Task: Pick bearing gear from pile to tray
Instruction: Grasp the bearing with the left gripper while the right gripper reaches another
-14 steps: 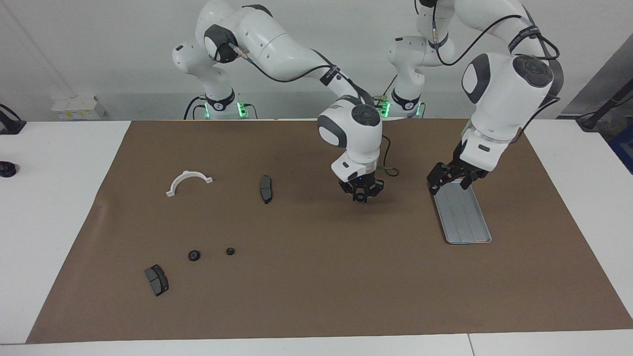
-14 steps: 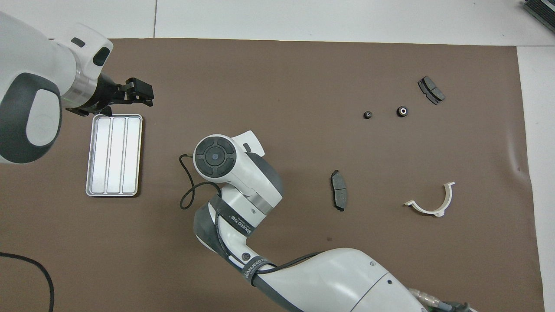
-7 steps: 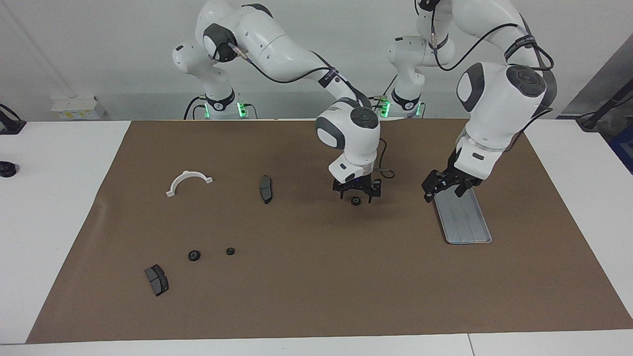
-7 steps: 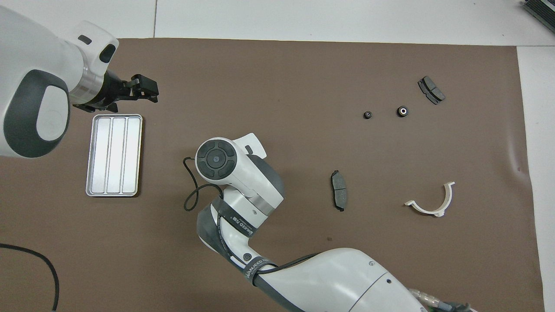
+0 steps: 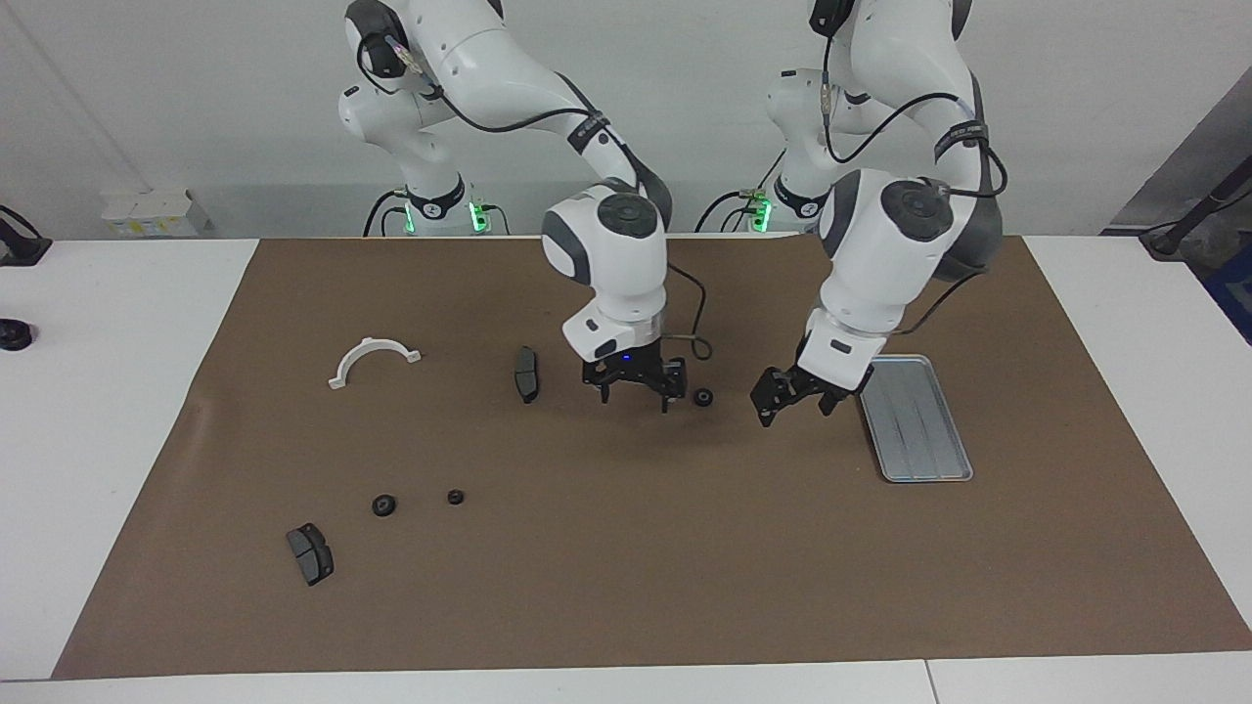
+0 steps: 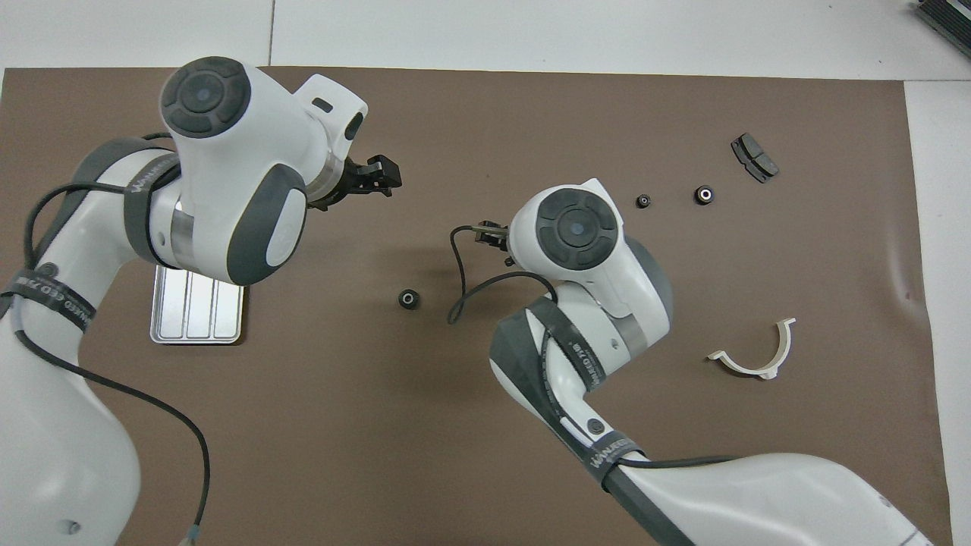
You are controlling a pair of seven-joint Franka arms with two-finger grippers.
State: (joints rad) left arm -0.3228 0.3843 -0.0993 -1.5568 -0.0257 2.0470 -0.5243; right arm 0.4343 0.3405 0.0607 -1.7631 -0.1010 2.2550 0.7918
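One small black round gear (image 5: 702,397) lies alone on the brown mat and also shows in the overhead view (image 6: 409,299). My right gripper (image 5: 636,389) hangs open and empty well above the mat, between this gear and a dark brake pad (image 5: 526,373). My left gripper (image 5: 794,403) is open and empty, high over the mat between the gear and the silver tray (image 5: 915,418). The tray is empty, and my left arm partly covers it in the overhead view (image 6: 199,311). The left gripper shows there too (image 6: 372,176).
The pile lies toward the right arm's end: a white semicircular bracket (image 5: 374,360), two more black gears (image 5: 383,506) (image 5: 455,497) and a second brake pad (image 5: 310,552). A brown mat (image 5: 626,587) covers the table.
My right gripper has opened, left the gear on the mat and moved toward the pile. My left gripper has moved from over the tray toward the gear.
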